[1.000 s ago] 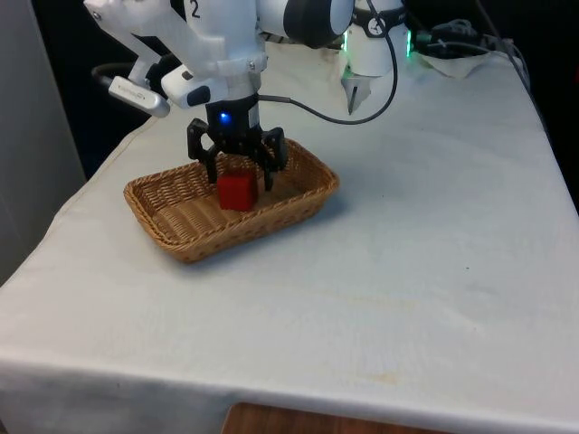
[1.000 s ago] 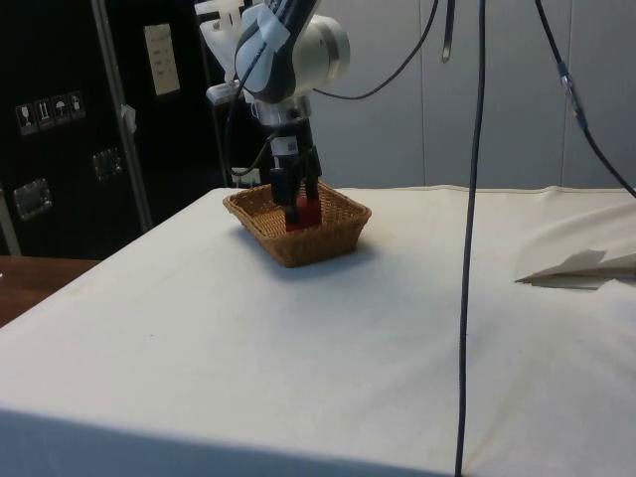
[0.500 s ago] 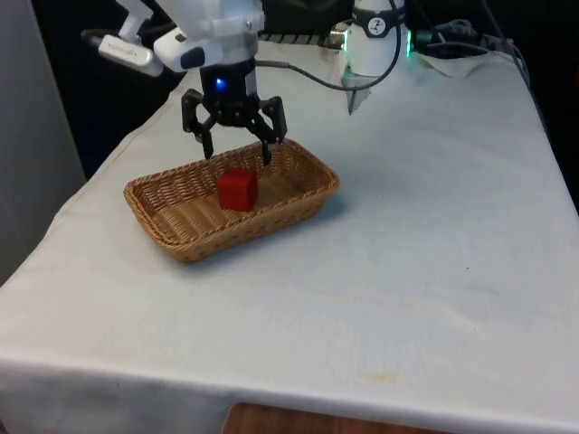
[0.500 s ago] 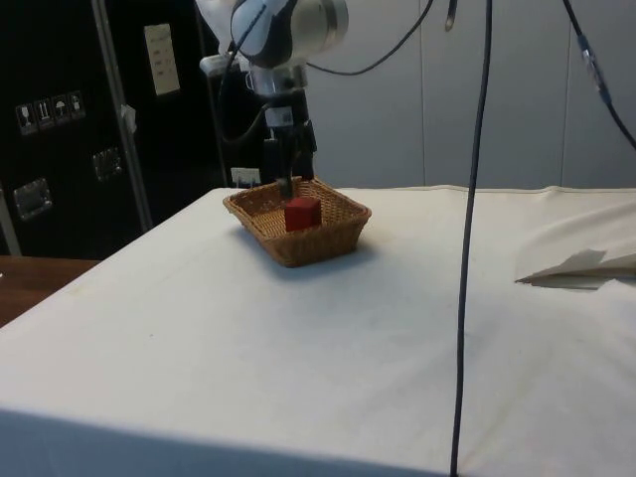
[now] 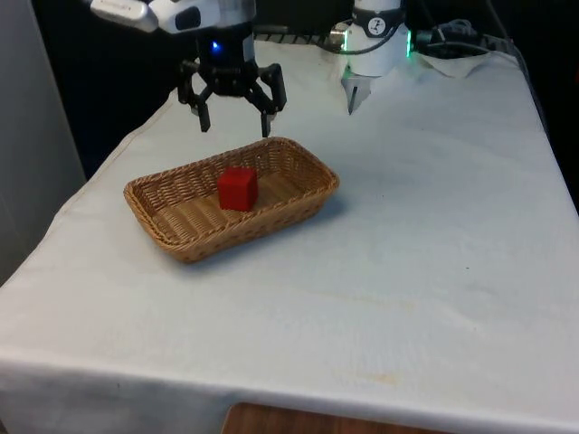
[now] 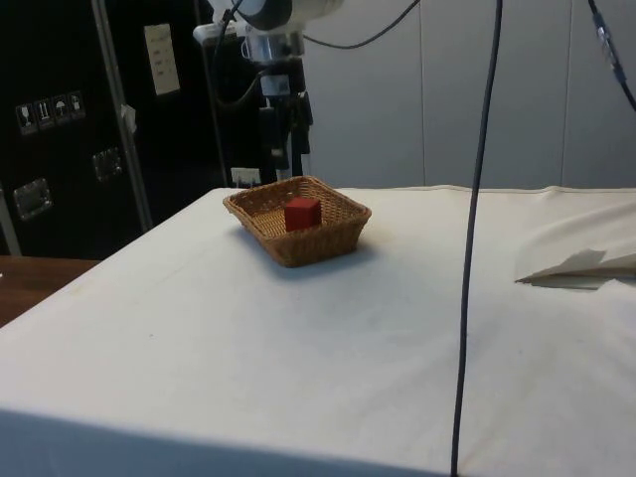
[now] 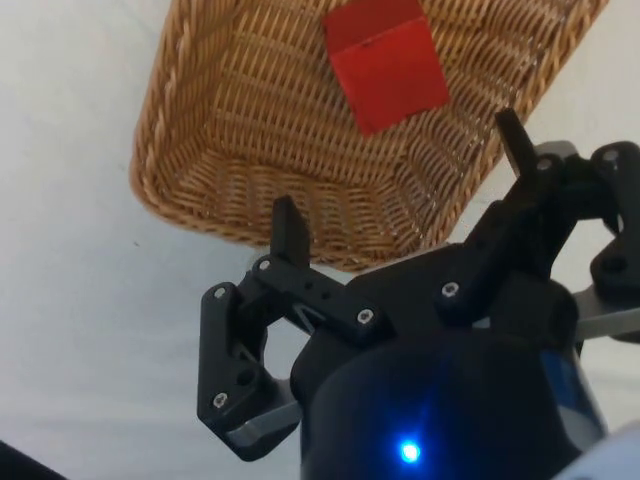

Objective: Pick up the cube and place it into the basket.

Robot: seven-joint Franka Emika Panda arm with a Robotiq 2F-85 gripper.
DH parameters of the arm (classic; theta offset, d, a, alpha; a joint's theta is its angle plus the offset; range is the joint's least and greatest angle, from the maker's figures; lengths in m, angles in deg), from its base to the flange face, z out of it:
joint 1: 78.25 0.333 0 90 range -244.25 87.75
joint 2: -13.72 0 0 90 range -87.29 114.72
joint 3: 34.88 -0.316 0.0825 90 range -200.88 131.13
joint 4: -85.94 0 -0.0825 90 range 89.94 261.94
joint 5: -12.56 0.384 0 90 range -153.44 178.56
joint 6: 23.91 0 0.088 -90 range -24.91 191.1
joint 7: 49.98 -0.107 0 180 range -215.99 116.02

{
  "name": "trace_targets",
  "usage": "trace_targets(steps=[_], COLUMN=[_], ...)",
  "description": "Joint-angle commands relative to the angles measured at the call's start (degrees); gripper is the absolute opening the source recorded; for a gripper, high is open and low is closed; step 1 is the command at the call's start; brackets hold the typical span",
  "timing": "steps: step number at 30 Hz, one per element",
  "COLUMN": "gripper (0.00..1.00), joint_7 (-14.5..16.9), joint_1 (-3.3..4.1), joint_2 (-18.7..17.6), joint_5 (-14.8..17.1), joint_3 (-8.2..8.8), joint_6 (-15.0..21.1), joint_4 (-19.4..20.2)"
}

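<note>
Tabletop (image 5: pixel 434 235) first: white cloth stretching wide below the claw, and everything that matters sits on it under the arm. Basket (image 5: pixel 172 231) next, woven and tan, resting flat on the cloth just below and a touch forward of the claw; the side view puts its far rim roughly beneath the fingers. Claw (image 5: pixel 233 127) hangs above that far rim, fingers spread wide and gripping nothing, clear of the wicker on both sides. And the cube (image 5: pixel 237 189), small and red, sits inside the basket on its woven floor, below the claw and apart from it, not touching either finger.

By the look of it the drop is done and the step in hand is the getaway. To do it well: climb straight up, with the fingers left spread, so neither tip snags the rim or nudges the basket sideways. Any sideways swing should wait until the fingertips are well above the wicker.
</note>
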Motion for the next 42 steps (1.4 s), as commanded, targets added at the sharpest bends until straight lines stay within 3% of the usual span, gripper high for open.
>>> trace_targets(steps=[1,7,8,9,17,18,19,26,27,34,35,36,42], gripper=[1.0,1.0,1.0,1.0,1.0,1.0,1.0,1.0,1.0,1.0,1.0,1.0,1.0], joint_7=[-0.7,-1.0,-0.3,-1.0,-0.7,-0.5,-0.6,0.6,0.6,1.3,1.5,1.4,1.8], joint_1=[0.4,0.69,0.23,0.74,1.32,0.97,1.43,2.06,1.83,2.81,2.52,2.86,3.27], joint_2=[0.6,2.9,2.6,3.2,6.0,5.6,6.2,7.8,7.5,9.2,8.9,9.4,10.6], joint_5=[-0.9,-2.1,-1.3,-2.3,-4.2,-3.5,-4.4,-5.5,-4.9,-6.4,-5.8,-6.5,-7.5], joint_3=[0.46,0.57,0.17,0.57,0.29,0.11,0.23,-0.06,-0.11,-0.69,-0.74,-0.74,-1.72], joint_6=[-0.5,-1.8,-1.7,-1.9,-3.6,-3.5,-3.7,-4.7,-4.2,-5.4,-4.9,-5.4,-6.1], joint_4=[0.1,0.2,0.0,0.2,0.2,0.1,0.2,-0.1,-0.1,-0.1,-0.1,-0.1,-0.2])
